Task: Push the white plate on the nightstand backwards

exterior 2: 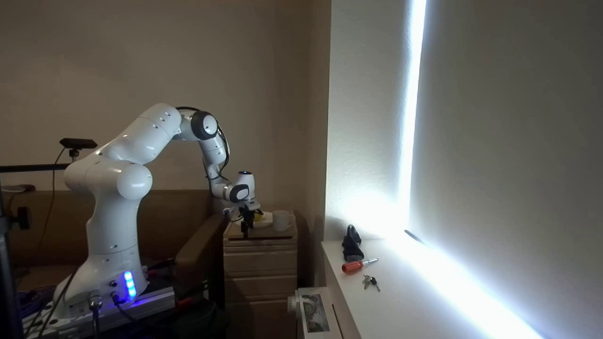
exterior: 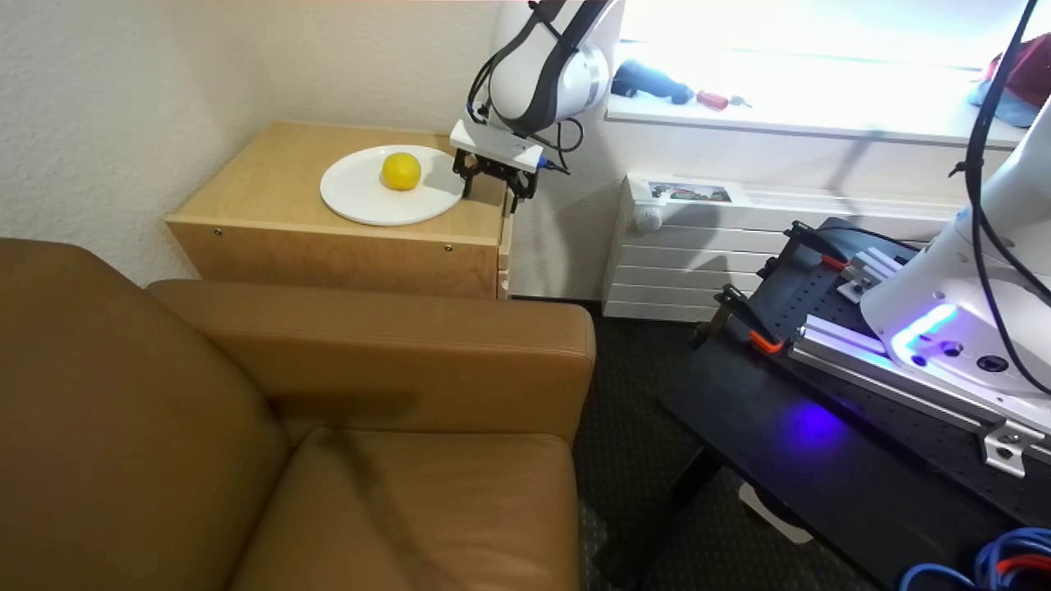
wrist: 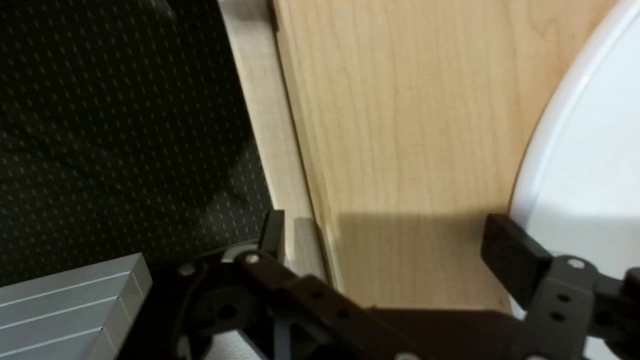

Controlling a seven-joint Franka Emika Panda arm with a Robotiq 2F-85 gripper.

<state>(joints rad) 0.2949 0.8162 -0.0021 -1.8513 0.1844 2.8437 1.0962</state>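
Observation:
The white plate (exterior: 353,197) lies on the wooden nightstand (exterior: 263,176) with a yellow ball (exterior: 401,171) on it. In an exterior view the plate (exterior 2: 266,220) is partly hidden behind the gripper. My gripper (exterior: 493,199) is at the plate's edge, over the nightstand's drawer-side edge, fingers pointing down. In the wrist view the gripper (wrist: 386,232) is open, with nothing between its fingers. The right finger is against or right beside the rim of the plate (wrist: 595,160); contact cannot be told for sure. The left finger hangs past the nightstand (wrist: 400,120) edge.
A white mug (exterior 2: 281,220) stands on the nightstand near the plate. A brown sofa (exterior: 394,353) stands alongside. A white radiator (exterior: 698,263) is under the windowsill (exterior 2: 362,301), which holds a red screwdriver (exterior 2: 353,267) and keys (exterior 2: 370,281). Walls border the nightstand.

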